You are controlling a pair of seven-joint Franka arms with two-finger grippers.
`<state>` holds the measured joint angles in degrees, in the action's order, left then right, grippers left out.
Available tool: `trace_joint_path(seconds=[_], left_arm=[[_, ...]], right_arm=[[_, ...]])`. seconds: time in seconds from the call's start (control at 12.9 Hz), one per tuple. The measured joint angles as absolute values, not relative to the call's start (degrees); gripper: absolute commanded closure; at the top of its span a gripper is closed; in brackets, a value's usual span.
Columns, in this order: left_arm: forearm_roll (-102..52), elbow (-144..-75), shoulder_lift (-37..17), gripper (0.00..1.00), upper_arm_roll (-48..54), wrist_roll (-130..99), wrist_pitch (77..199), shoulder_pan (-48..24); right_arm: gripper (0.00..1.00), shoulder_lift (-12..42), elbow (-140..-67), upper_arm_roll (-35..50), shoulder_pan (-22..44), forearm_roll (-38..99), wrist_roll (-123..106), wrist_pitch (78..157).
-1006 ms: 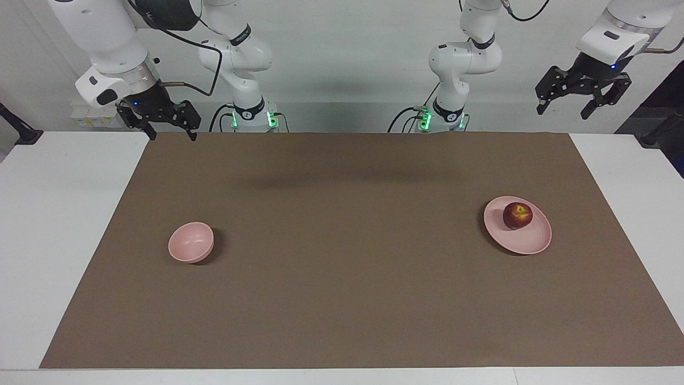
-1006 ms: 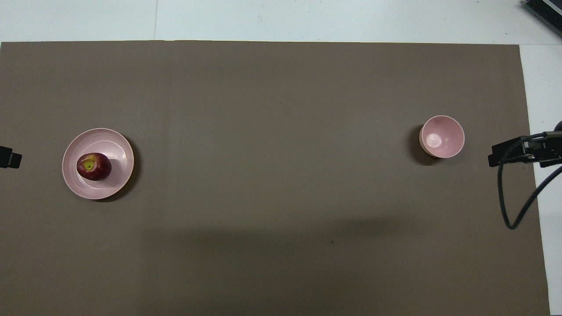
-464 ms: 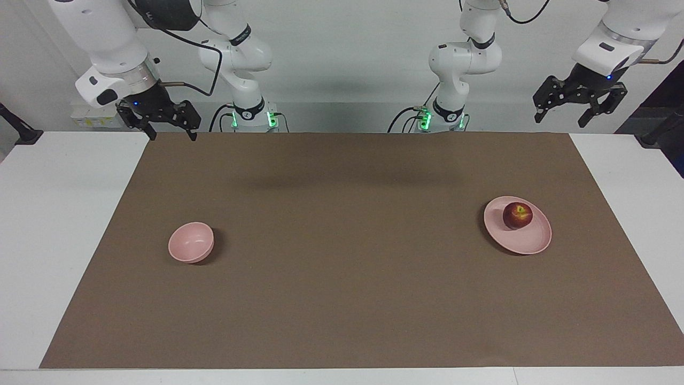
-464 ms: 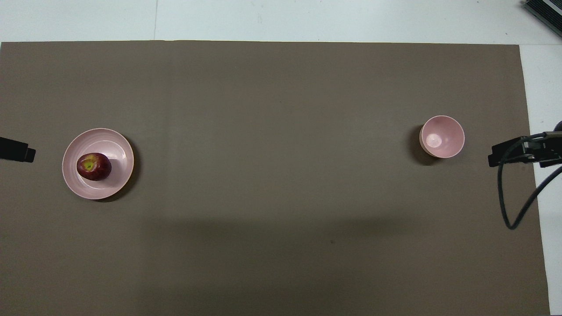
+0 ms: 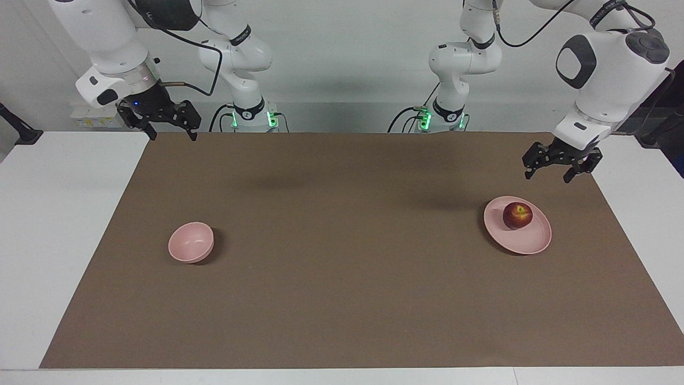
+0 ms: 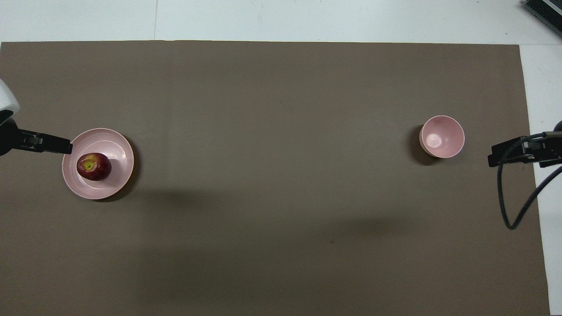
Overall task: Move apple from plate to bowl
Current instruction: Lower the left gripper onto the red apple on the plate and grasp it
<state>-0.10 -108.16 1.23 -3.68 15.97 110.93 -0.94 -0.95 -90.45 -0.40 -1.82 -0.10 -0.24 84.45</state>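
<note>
Right now the apple (image 5: 517,215) sits on the plate (image 5: 526,243), on the part of it nearer the robots, stem patch up, so it is open to a grasp from above. The plate lies on the brown mat (image 5: 342,267) of the worktop (image 5: 64,214), well apart from the apple's destination, the bowl (image 5: 191,242), which stands empty toward the right arm's end; the carry probably has to span most of the mat. The left tool (image 5: 556,172) hangs in the air above the mat close to the apple, over the plate's edge as seen from overhead, with its fingers spread apart and pointing down, which suits a descent onto the fruit; nothing is touched yet. Compared with a second ago, this tool has dropped from high beside its arm's base and swung in toward the apple, while apple, plate and bowl have not shifted. The right tool (image 5: 165,122) waits up by its own base, well apart from the apple, fingers apart, unchanged.
</note>
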Motion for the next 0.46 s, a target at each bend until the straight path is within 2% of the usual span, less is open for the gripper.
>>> trace_joint_path(seconds=[0.46], left_arm=[[-0.10, -118.40, 0.20, 0.00, -4.04, 17.61, 122.31, -0.94]], right_arm=[[0.00, 0.90, -90.72, -0.38, -1.18, 1.58, 1.98, 85.79]])
